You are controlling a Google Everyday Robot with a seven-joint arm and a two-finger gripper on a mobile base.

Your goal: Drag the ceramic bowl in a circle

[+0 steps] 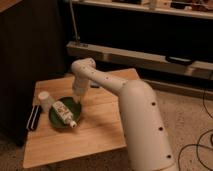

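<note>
Ceramic bowl [56,120], dark green, sits on the left part of the wooden table [95,135], just beside 1 white cup [44,100]. 1 white labelled bottle [64,113] lies across the bowl. My gripper [77,101] is narrow, closed, down at the bowl's upper-right rim; I cannot tell if it pinches the rim.

Wood table [97,127] w/ ceramic bowl [55,116], white cup [44,100], black obj. [34,118]

Dark-green ceramic bowl [57,120], white jaws at its rim, white bottle [63,112], white cup [44,100], light-wood table [95,131]
</note>
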